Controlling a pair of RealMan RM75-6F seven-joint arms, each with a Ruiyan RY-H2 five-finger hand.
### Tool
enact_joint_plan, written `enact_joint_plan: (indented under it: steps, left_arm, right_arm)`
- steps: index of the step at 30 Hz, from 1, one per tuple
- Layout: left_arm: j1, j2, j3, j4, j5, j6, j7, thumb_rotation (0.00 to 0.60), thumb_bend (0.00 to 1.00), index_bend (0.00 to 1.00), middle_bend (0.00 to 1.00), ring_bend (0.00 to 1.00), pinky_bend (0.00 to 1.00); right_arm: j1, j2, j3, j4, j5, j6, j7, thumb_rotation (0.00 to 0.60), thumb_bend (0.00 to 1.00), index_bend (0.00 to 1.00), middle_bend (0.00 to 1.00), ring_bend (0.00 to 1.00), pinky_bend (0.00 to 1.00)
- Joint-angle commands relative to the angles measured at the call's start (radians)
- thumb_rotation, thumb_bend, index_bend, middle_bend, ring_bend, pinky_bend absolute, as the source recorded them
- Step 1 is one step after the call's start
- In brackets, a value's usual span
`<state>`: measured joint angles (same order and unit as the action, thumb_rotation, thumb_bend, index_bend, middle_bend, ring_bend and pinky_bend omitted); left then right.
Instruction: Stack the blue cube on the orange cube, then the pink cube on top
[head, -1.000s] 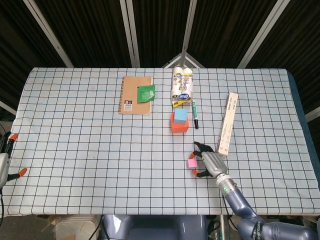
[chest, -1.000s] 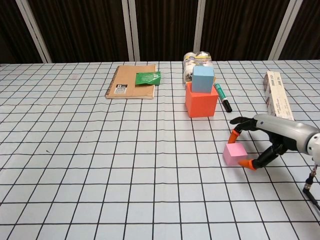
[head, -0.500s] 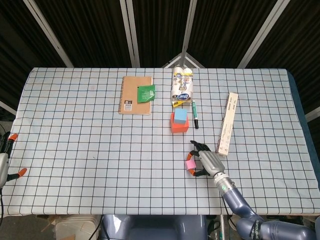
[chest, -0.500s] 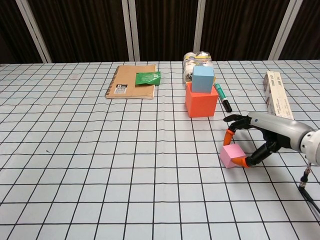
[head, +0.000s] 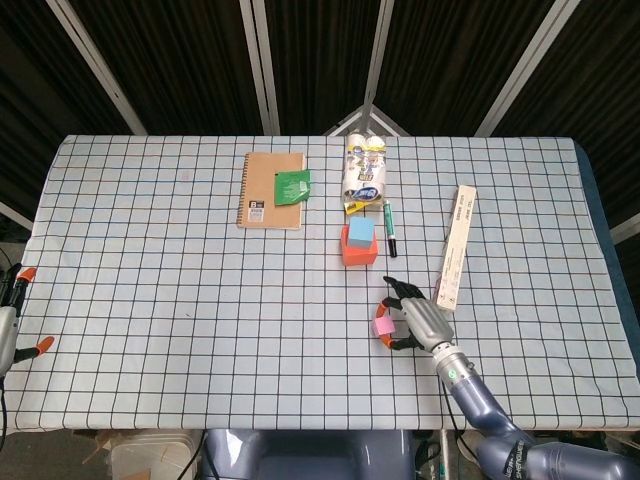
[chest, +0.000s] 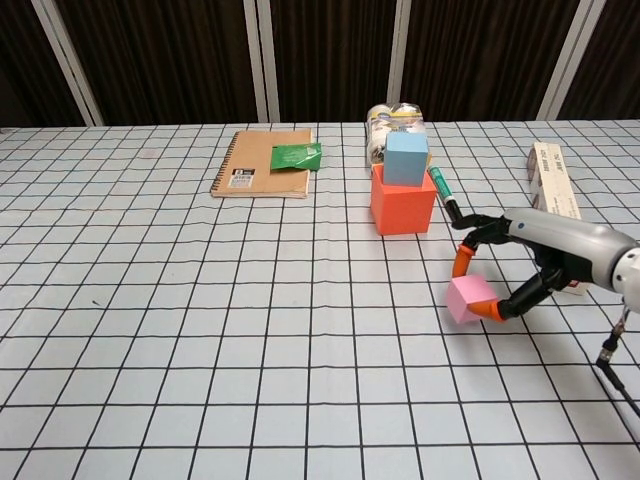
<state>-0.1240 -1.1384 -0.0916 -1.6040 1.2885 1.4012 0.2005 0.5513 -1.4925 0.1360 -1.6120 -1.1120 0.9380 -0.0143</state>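
Here the right hand (chest: 528, 268) pinches the pink cube (chest: 468, 299) between orange-tipped fingers (chest: 462, 262), one above and one at the cube's lower right edge, the cube tilted on a corner above the checked cloth (chest: 200, 330). In the head view the same hand (head: 420, 318) holds it (head: 383, 326) near the front edge. Behind, the matte blue cube (chest: 405, 159) sits squarely on the larger orange cube (chest: 402, 203). A green marker (chest: 444, 197) lies just right of the stack, a spiral kraft notebook (chest: 262, 164) with a green packet (chest: 295, 155) to its left, a long cardboard box (chest: 552, 178) at right. The left hand (head: 6, 335) shows only partly at the left edge; its orange-tipped fingers can be made out.
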Motion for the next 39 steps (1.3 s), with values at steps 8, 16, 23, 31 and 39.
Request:
enact_joint_plan:
  steps: [8,16,23,31,39]
  left_arm:
    - [0.004,0.007,-0.001,0.001,0.003,0.005,-0.017,0.6,0.11,0.05,0.0,0.0,0.0]
    - [0.004,0.007,0.002,-0.002,0.009,0.005,-0.016,0.6,0.11,0.05,0.0,0.0,0.0]
    - [0.009,0.006,0.002,-0.005,0.013,0.017,-0.013,0.6,0.11,0.06,0.0,0.0,0.0]
    - [0.008,0.009,0.0,0.0,0.01,0.011,-0.022,0.6,0.11,0.05,0.0,0.0,0.0]
    - [0.011,0.015,-0.005,0.005,0.004,0.012,-0.039,0.6,0.11,0.06,0.0,0.0,0.0]
  right_arm:
    - [0.054,0.187,0.112,-0.124,0.104,0.01,-0.118,0.6,0.36,0.47,0.0,0.02,0.0]
    - [0.134,0.364,0.2,-0.242,0.329,0.002,-0.274,0.6,0.36,0.47,0.0,0.02,0.0]
    - [0.273,0.396,0.238,-0.246,0.583,-0.032,-0.387,0.6,0.36,0.47,0.0,0.02,0.0]
    - [0.451,0.319,0.24,-0.161,0.827,-0.021,-0.488,0.6,0.36,0.47,0.0,0.02,0.0]
    - [0.543,0.257,0.257,-0.071,0.922,-0.027,-0.504,0.6,0.36,0.47,0.0,0.03,0.0]
